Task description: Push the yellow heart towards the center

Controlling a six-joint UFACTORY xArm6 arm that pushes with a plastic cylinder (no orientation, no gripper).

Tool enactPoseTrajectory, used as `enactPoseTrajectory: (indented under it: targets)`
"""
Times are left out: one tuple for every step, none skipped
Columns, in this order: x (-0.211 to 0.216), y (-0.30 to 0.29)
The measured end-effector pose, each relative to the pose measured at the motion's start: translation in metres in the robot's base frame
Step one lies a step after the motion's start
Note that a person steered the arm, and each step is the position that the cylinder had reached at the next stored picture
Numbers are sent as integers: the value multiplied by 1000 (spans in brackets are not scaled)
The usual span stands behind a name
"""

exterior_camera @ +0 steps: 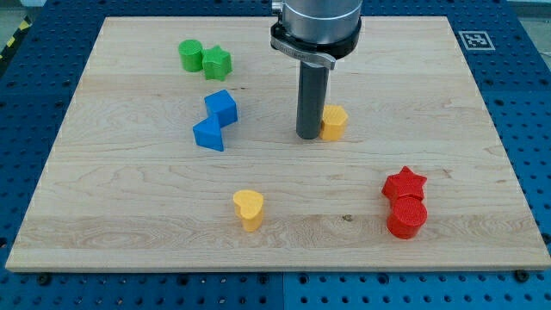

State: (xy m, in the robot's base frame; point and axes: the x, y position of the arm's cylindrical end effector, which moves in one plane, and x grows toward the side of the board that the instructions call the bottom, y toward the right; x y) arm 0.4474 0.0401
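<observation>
Yellow heart sits low on worktop, untouched; push not begun. My tip (no claw, so no state to tell) is well apart from it, touching the other yellow block.

A: Item, arm: cut off by the view's top edge; only its lower housing and the rod show.
B: Item, yellow block: its left side is hidden behind the rod; shape is hexagonal.
A: Item, my tip: its end sits just beside that block; whether they touch cannot be told.
B: Item, board: bottom corners lie above the view's bottom edge; part of the top edge is hidden behind the arm.
A: Item, marker off the board's top right corner: too small to read.
B: Item, red cylinder: it covers the front of the red star; contact there cannot be judged.
</observation>
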Motion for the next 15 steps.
enactPoseTrajectory:
  targets:
    - [33, -1]
    - [69, -1]
    - [100, 0]
    - [130, -16]
    - [155, -64]
    - [156, -128]
    - [155, -114]
    - [152, -81]
    - [139, -81]
    - [134, -83]
    - [126, -92]
    - [125, -92]
    - [123, -87]
    - [115, -87]
    - [102, -83]
